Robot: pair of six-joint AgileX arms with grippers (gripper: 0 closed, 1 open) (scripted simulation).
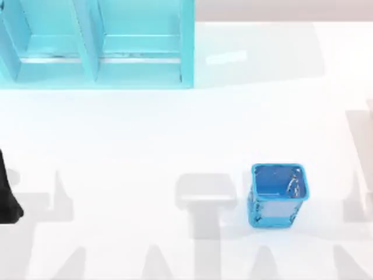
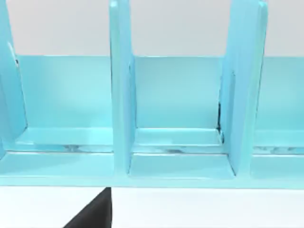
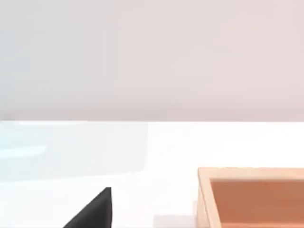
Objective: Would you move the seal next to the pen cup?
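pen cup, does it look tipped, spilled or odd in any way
Nothing stands out. The pen cup stands upright on the white table, right of centre, mouth up, well apart from the light-blue shelf unit at the far left.

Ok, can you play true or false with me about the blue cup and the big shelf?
1. The pen cup is shiny blue. True.
2. The pen cup stands inside the shelf unit. False: it stands on the white table, apart from the shelf unit.
3. The pen cup lies tipped over. False: it is upright, mouth up.
4. The shelf unit is light blue, at the table's back left. True.
5. The right wrist view shows a green box. False: the box is orange-brown.
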